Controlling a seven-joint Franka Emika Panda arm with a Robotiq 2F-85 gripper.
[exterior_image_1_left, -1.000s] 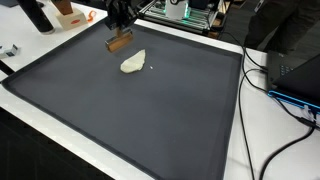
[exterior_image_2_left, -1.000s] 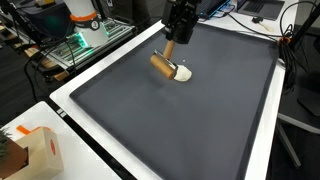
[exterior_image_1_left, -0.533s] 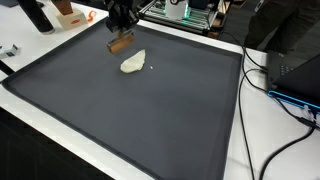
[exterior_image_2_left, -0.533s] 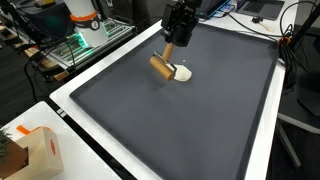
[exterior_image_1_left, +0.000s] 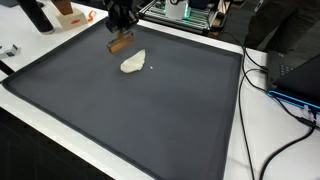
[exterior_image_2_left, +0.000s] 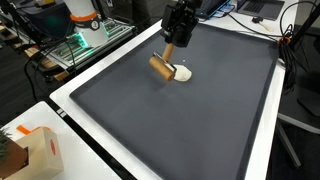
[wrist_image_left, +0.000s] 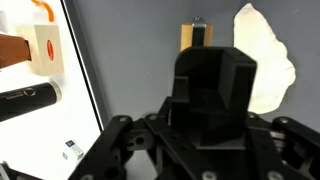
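Observation:
My gripper (exterior_image_2_left: 176, 32) hangs over the far part of a dark mat (exterior_image_2_left: 190, 130) and is shut on the stem of a wooden tool (exterior_image_2_left: 163, 63) whose cylindrical head (exterior_image_1_left: 119, 43) hovers just above the mat. Right beside that head lies a flat white lump (exterior_image_2_left: 183, 73), also seen as the white lump (exterior_image_1_left: 133, 62) nearer the camera than the tool. In the wrist view the gripper (wrist_image_left: 208, 85) is a dark mass that hides its own fingertips; the wooden tool (wrist_image_left: 195, 36) pokes out beyond it and the white lump (wrist_image_left: 262, 58) lies to the right.
An orange-and-white carton (wrist_image_left: 44, 45) and a black cylinder (wrist_image_left: 25, 97) stand off the mat on the white table. Another carton (exterior_image_2_left: 36, 150) sits near the mat's corner. Cables (exterior_image_1_left: 275, 75) and a dark box (exterior_image_1_left: 300, 70) lie beside the mat; electronics racks (exterior_image_1_left: 185, 12) stand behind.

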